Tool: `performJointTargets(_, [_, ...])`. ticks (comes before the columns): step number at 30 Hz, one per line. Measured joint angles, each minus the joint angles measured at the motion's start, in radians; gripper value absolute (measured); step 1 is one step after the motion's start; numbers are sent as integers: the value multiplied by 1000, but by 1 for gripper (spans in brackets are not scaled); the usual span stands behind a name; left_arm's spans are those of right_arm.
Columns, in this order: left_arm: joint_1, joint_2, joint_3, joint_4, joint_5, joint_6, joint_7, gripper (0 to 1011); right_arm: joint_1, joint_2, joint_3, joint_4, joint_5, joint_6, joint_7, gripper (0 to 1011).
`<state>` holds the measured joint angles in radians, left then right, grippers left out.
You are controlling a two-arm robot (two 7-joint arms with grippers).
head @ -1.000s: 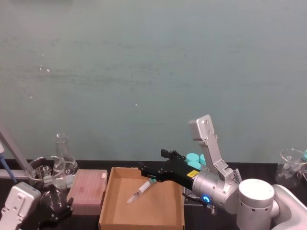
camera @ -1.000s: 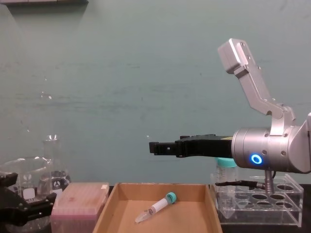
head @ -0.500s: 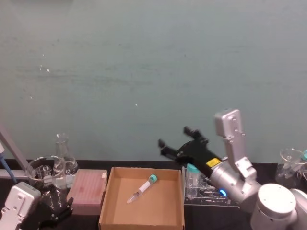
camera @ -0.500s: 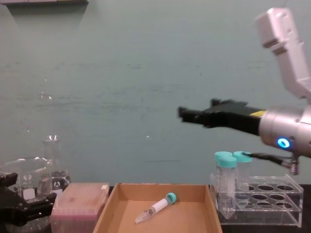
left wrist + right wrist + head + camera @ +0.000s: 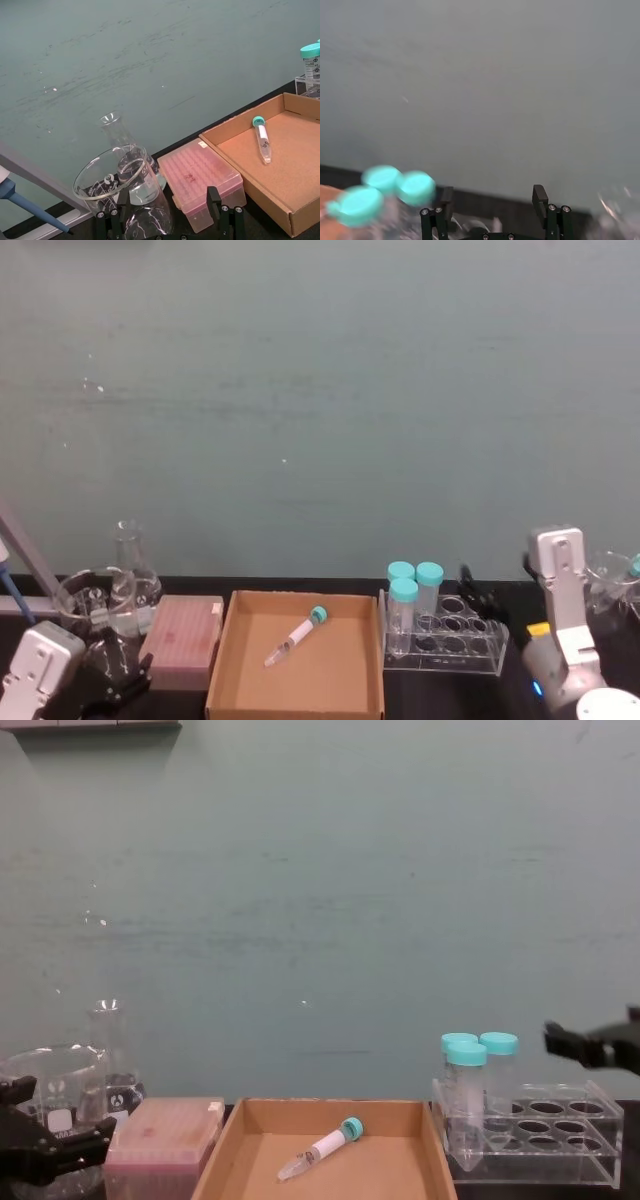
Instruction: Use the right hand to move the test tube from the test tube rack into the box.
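The test tube (image 5: 297, 634) (image 5: 322, 1149) (image 5: 261, 145) lies on its side on the floor of the brown box (image 5: 224, 660) (image 5: 330, 1106) (image 5: 240, 172), teal cap toward the back right. Right of the box stands the clear test tube rack (image 5: 452, 648) (image 5: 560, 1145), holding three wider teal-capped tubes (image 5: 405, 591) (image 5: 470, 1052). My right gripper (image 5: 498, 576) (image 5: 595, 1028) (image 5: 491, 196) hovers open and empty at the rack's right end, well away from the box. My left gripper (image 5: 125, 665) (image 5: 68, 1108) (image 5: 167, 207) is parked open at the near left, by the glassware.
A pink translucent tip box (image 5: 185, 635) (image 5: 160, 1135) (image 5: 200, 175) sits just left of the brown box. Left of that stand a glass beaker (image 5: 88, 600) (image 5: 115, 172) and a conical flask (image 5: 131, 560) (image 5: 108, 1065). More glassware (image 5: 610, 575) stands at the far right.
My right gripper has drawn back to the right and downward, from above the box to beyond the rack. The test tube stays lying in the box. The left arm is still.
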<state>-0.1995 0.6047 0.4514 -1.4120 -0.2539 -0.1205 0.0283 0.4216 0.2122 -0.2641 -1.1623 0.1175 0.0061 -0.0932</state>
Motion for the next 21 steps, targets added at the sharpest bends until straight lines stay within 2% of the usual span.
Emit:
performJointTargets(1, [0, 0, 0, 0, 0, 0, 0, 1000, 0, 0, 0, 0, 0, 0, 0, 1002])
performJointTargets(4, [0, 0, 0, 0, 0, 0, 0, 1000, -7, -15, 36, 13, 12, 59, -31, 1003])
performJointTargets(7, [0, 0, 0, 0, 0, 0, 0, 1000, -11, -23, 53, 16, 15, 73, -38, 1002])
performJointTargets(15, [0, 0, 0, 0, 0, 0, 0, 1000, -18, -35, 77, 17, 16, 63, -20, 1003])
performJointTargets(21, [0, 0, 0, 0, 0, 0, 0, 1000, -31, -36, 91, 10, 31, 22, 42, 1003])
